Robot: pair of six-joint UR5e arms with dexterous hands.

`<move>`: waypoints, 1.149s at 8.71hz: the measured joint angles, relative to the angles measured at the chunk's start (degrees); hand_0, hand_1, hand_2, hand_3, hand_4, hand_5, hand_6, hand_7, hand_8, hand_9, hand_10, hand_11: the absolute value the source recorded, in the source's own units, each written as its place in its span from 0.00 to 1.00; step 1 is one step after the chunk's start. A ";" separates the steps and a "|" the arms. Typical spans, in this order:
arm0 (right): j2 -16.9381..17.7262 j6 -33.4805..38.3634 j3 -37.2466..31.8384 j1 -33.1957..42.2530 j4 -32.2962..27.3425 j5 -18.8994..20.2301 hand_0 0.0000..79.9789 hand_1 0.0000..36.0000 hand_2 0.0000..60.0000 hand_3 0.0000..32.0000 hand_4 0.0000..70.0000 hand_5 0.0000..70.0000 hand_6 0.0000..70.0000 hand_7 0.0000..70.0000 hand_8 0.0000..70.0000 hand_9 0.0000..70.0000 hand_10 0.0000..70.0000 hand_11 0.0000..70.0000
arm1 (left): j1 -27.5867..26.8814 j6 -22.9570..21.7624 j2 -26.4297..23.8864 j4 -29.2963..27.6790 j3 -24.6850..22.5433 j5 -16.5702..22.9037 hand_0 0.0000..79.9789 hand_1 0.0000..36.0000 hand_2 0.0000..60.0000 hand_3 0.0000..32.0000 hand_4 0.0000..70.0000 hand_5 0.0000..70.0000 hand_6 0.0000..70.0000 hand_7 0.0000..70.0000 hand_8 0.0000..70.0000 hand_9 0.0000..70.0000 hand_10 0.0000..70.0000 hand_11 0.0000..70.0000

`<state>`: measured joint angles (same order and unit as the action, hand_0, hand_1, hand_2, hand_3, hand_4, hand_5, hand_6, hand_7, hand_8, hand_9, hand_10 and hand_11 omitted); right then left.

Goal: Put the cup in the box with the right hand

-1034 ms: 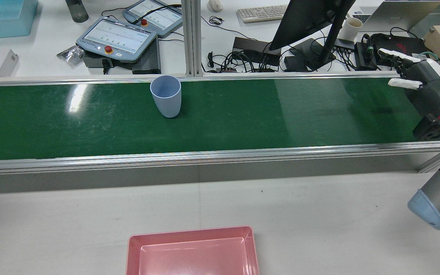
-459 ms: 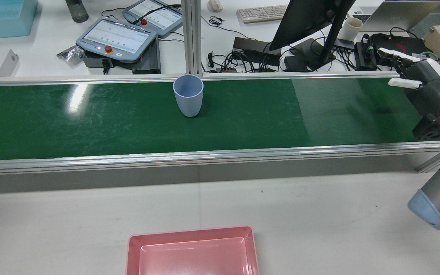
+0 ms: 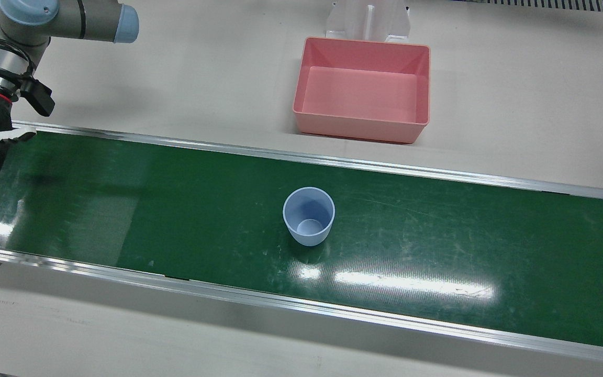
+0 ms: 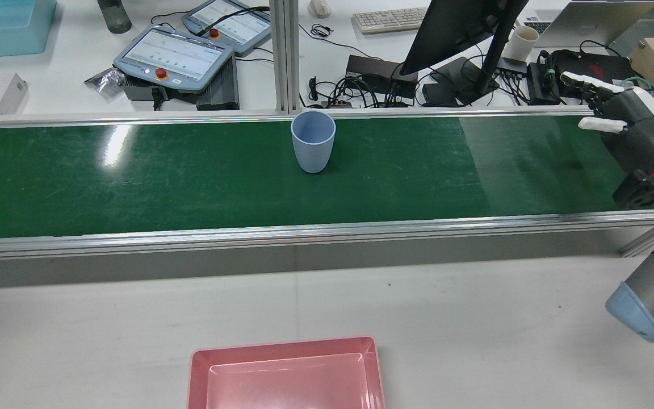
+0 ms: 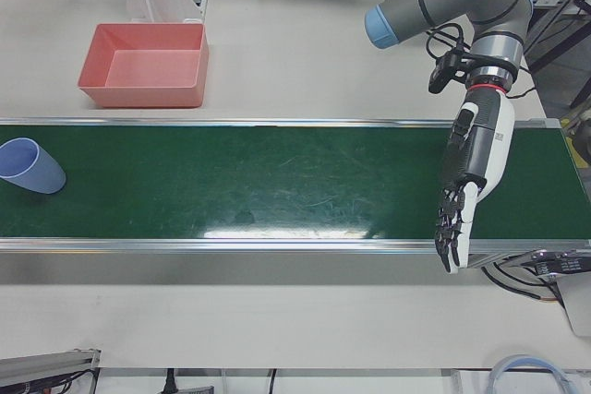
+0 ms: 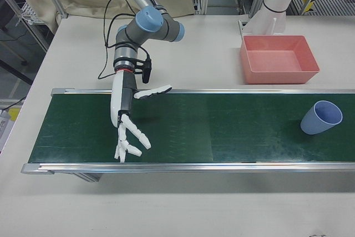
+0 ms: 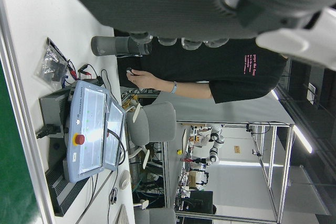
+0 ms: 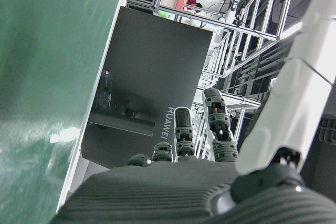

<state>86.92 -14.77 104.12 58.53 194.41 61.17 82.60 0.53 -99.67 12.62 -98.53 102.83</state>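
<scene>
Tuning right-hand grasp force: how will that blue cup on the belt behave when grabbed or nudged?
The blue cup looks like empty, thin-walled plastic, so probably light and fairly stiff. It tapers to a narrow base, so a high sideways nudge may tip it. The smooth wall could slip in the open right robot hand.

Grey tubular arms with pale blue joint caps, red ring at each wrist, black cables, black ribbed right hand [image 6: 128, 116] with white shell, matching left hand [image 5: 471, 169]
</scene>
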 measured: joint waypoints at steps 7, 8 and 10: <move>-0.03 0.09 -0.75 -0.87 0.00 -0.08 0.58 0.10 0.00 0.00 0.20 0.03 0.10 0.47 0.02 0.13 0.00 0.00 | -0.01 0.00 0.00 -0.03 0.00 0.00 0.00 0.00 0.00 0.00 0.00 0.00 0.00 0.00 0.00 0.00 0.00 0.00; -0.10 0.09 -0.76 -0.96 0.00 -0.08 0.56 0.12 0.07 0.00 0.17 0.03 0.10 0.48 0.02 0.13 0.00 0.00 | -0.01 0.00 0.00 -0.02 0.00 0.00 0.00 0.00 0.00 0.00 0.00 0.00 0.00 0.00 0.00 0.00 0.00 0.00; -0.15 0.09 -0.63 -1.07 0.00 -0.09 0.56 0.13 0.07 0.00 0.18 0.03 0.10 0.49 0.02 0.13 0.00 0.00 | 0.01 0.00 0.00 0.02 0.00 0.00 0.00 0.00 0.00 0.00 0.00 0.00 0.00 0.00 0.00 0.00 0.00 0.00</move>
<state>86.77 -14.68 103.49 57.46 194.41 61.08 82.61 0.53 -99.67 12.65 -98.52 102.83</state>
